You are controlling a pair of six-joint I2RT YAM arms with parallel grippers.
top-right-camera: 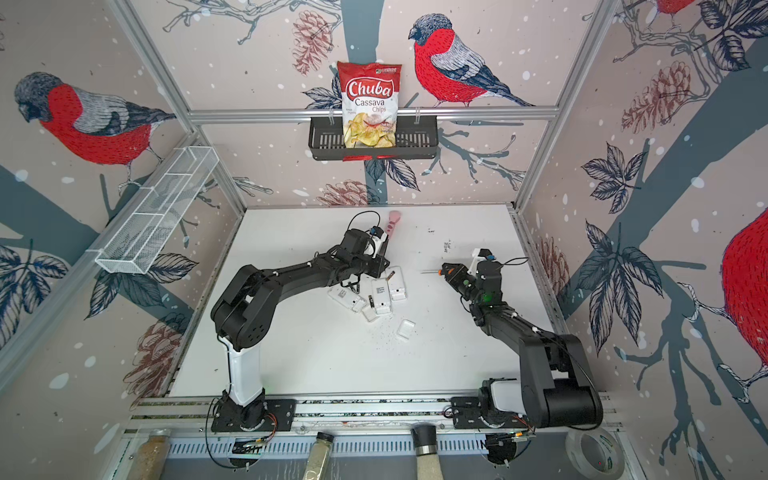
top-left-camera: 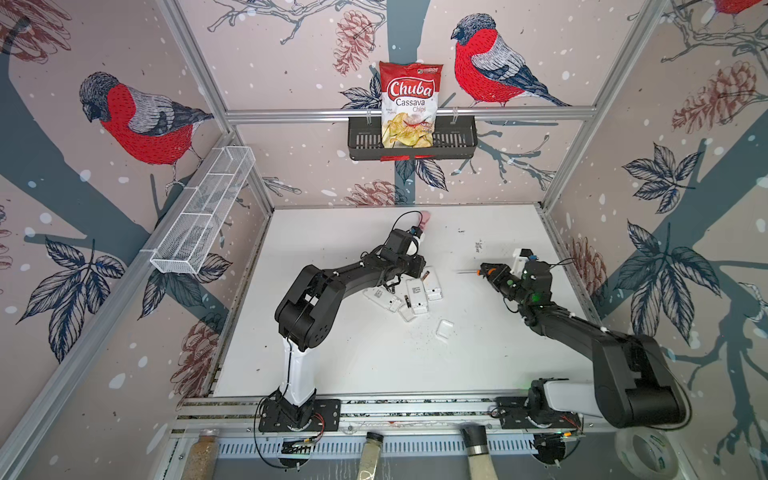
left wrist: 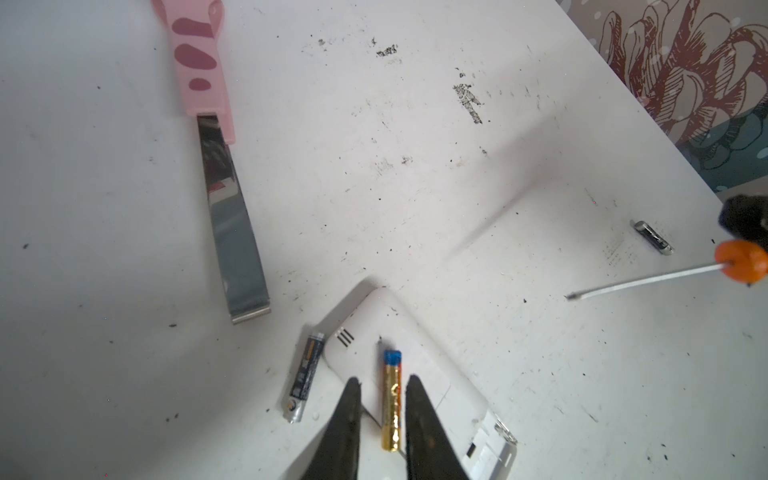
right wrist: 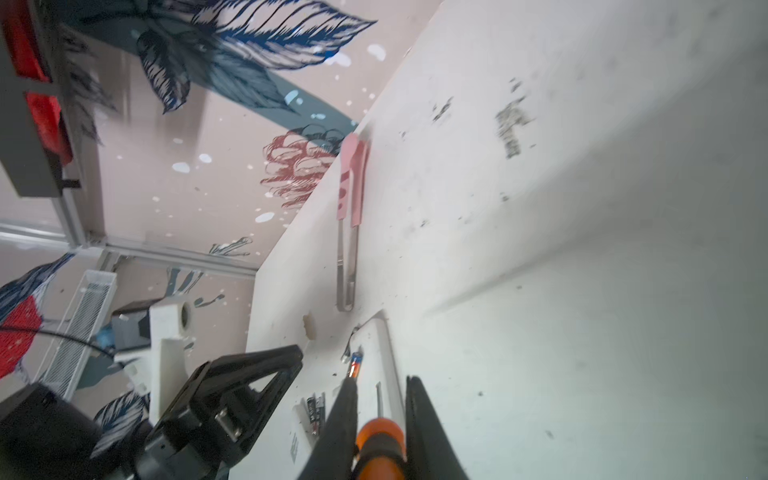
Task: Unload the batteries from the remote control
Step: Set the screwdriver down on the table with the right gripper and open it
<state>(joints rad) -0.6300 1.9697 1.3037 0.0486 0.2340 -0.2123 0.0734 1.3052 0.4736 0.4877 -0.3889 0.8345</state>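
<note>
Several white remote controls lie clustered mid-table. My left gripper hangs just above one remote, slightly open. A gold battery with a blue end lies on that remote between the fingers, with a gap beside it. A dark battery rests on the table beside the remote, and another battery lies farther off. Two batteries sit in another remote's compartment. My right gripper is shut on the orange-and-black screwdriver, whose shaft points toward the remotes.
Pink-handled metal tongs lie behind the remotes near the back wall. Loose white battery covers sit in front of the cluster. A chips bag stands in a black wall basket, and a white wire basket hangs at left.
</note>
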